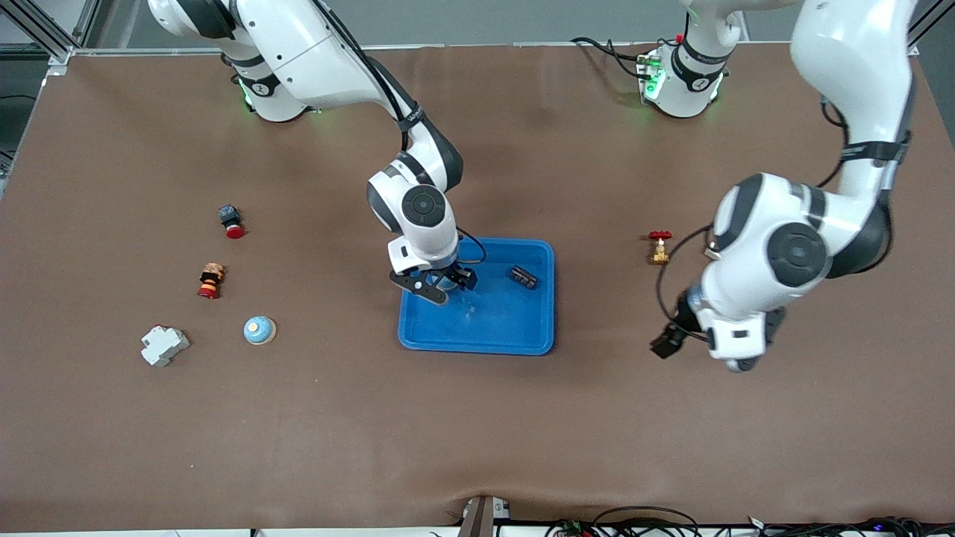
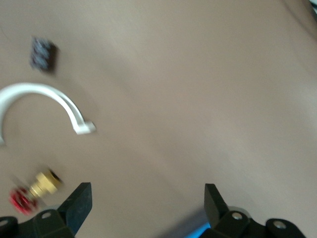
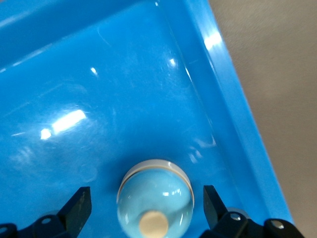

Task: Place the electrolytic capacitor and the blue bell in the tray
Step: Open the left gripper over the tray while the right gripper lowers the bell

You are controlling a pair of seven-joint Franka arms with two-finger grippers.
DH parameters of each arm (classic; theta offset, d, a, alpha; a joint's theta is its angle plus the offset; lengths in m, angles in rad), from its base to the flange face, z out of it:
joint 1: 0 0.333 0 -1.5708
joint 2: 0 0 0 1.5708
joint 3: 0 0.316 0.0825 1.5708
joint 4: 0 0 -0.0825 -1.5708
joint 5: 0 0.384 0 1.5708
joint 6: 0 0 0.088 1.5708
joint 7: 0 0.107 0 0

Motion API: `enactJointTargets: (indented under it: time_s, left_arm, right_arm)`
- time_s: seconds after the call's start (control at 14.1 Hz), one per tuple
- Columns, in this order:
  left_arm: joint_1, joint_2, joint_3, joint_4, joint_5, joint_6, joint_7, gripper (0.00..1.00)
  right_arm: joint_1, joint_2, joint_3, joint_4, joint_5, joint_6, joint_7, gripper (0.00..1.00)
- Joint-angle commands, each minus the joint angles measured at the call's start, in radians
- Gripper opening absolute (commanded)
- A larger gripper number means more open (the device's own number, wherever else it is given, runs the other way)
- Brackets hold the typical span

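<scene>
The bright-blue tray [image 1: 515, 328] lies mid-table. A dark capacitor [image 1: 523, 277] lies in it, toward the left arm's end. My right gripper [image 1: 440, 286] is low over the tray's corner toward the right arm's end. In the right wrist view the right gripper [image 3: 147, 208] is open, its fingers [image 3: 79, 206] standing apart on either side of a light-blue bell [image 3: 155, 198] that rests on the tray floor [image 3: 99, 99]. My left gripper [image 1: 739, 363] hangs over bare table at the left arm's end. It is open and empty in the left wrist view [image 2: 147, 206].
A second light-blue bell [image 1: 260, 330] sits on the table toward the right arm's end, beside a white part [image 1: 164, 345], a red-and-orange piece [image 1: 210, 281] and a red-capped button [image 1: 231, 221]. A brass valve with a red handle [image 1: 659, 247] [image 2: 34, 191] stands near the left gripper.
</scene>
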Motion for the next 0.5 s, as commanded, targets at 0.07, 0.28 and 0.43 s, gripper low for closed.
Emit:
enactJointTargets:
  time_s: [0.07,0.28,0.43]
  left_arm:
    - [0.13,-0.03,-0.013,-0.085,0.016,-0.002,0.169,1.0]
    - [0.207,-0.014,-0.011,-0.131,0.018,0.012,0.237,1.0]
    - [0.21,0.001,-0.003,-0.146,0.035,0.021,0.237,1.0]
  right_arm:
    - [0.008,0.008,-0.008,0.147,-0.02,-0.18,0.0,1.0]
    - [-0.027,-0.011,-0.012,0.162,-0.024,-0.201,-0.13,1.0]
    - [-0.099,-0.044,-0.02,0.156,-0.029,-0.258,-0.28,1.0]
